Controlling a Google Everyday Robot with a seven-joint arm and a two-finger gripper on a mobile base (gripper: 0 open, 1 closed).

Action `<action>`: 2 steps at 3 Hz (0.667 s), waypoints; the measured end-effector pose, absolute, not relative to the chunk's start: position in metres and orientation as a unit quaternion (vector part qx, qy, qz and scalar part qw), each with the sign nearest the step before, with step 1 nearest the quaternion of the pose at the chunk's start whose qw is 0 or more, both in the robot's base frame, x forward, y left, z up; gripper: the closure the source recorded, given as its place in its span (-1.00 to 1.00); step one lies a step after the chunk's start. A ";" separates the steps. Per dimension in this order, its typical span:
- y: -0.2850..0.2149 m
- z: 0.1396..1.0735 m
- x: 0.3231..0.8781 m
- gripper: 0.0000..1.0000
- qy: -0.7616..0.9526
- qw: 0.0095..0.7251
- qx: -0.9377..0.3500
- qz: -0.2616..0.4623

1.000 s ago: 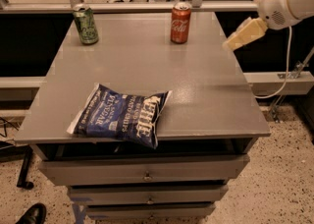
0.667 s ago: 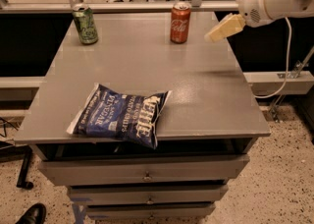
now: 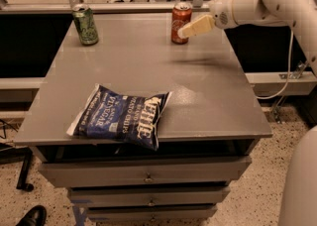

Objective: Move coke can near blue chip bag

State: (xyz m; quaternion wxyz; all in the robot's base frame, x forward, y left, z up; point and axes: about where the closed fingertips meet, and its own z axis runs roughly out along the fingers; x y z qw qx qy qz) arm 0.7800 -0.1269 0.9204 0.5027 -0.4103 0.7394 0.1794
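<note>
So my gripper point(image 3: 185, 31) swung in from the right to just beside the coke can point(image 3: 180, 21); open or closed, couldn't tell. Can hadn't budged from the back, well apart from the blue chip bag point(image 3: 121, 116), so the grab was still to come.

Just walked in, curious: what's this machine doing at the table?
The robot's arm is after the coke can, upright at the far edge of the table. Its gripper hovers at the can's right side; nothing is lifted yet. The blue chip bag, the can's destination, lies near the front edge. A green can stands far left.
</note>
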 end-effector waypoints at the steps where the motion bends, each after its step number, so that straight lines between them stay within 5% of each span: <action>1: -0.099 0.910 0.791 -1.00 0.728 0.511 -0.408 0.209; 2: -0.082 0.903 0.801 -0.66 0.720 0.519 -0.401 0.224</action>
